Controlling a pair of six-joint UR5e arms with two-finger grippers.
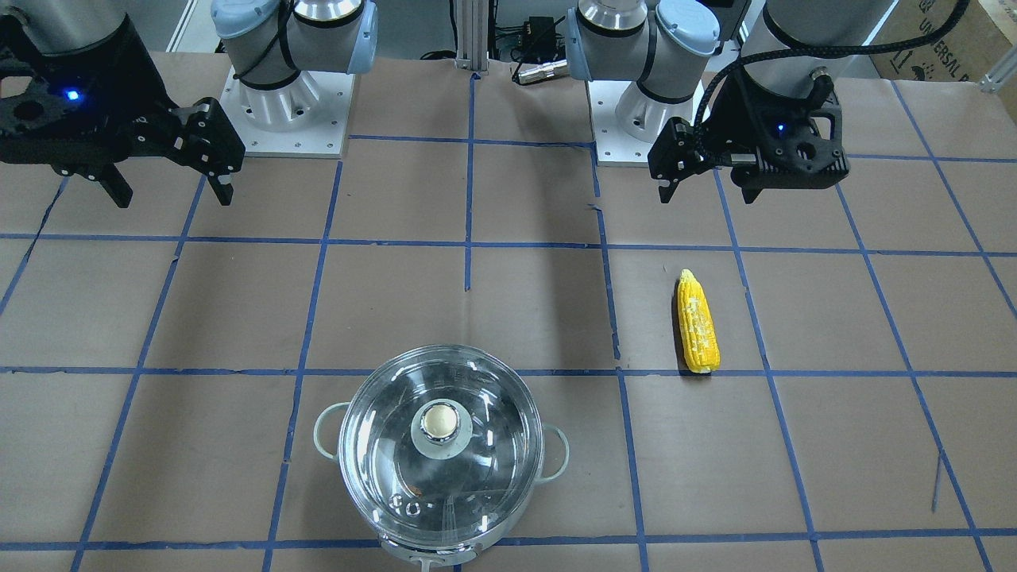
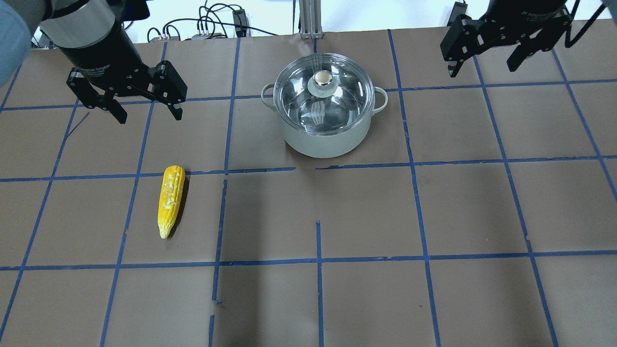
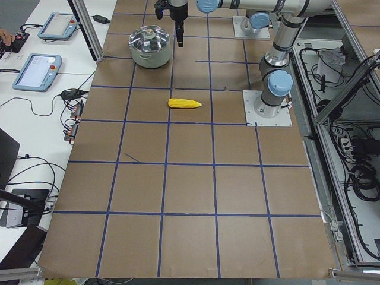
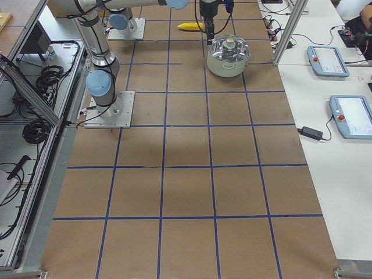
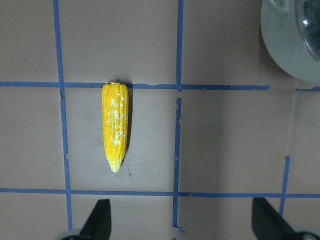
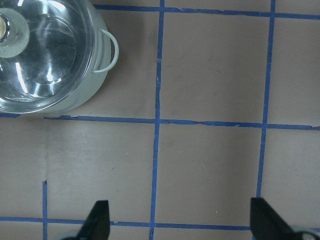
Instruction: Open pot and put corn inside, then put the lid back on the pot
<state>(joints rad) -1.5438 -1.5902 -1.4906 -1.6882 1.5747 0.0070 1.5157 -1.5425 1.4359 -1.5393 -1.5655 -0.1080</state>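
The pot [image 2: 328,140] stands at the far middle of the table with the glass lid [image 2: 332,103] on it, cream knob [image 2: 322,78] at its centre. The corn [image 2: 171,200] lies on the table to the pot's left and nearer the robot, pointed end toward the robot. My left gripper [image 2: 149,117] hangs open and empty above the table, roughly over the corn. My right gripper [image 2: 481,68] hangs open and empty to the right of the pot. The left wrist view shows the corn [image 5: 115,127] ahead of the open fingers. The right wrist view shows the lidded pot [image 6: 95,75] at upper left.
The brown table [image 2: 366,217] is marked with a blue tape grid. The two arm bases [image 1: 286,103] stand at the robot's edge. Cables and a cardboard box [image 1: 929,40] lie beyond the table edge. Tablets [image 4: 328,61] rest on a side bench.
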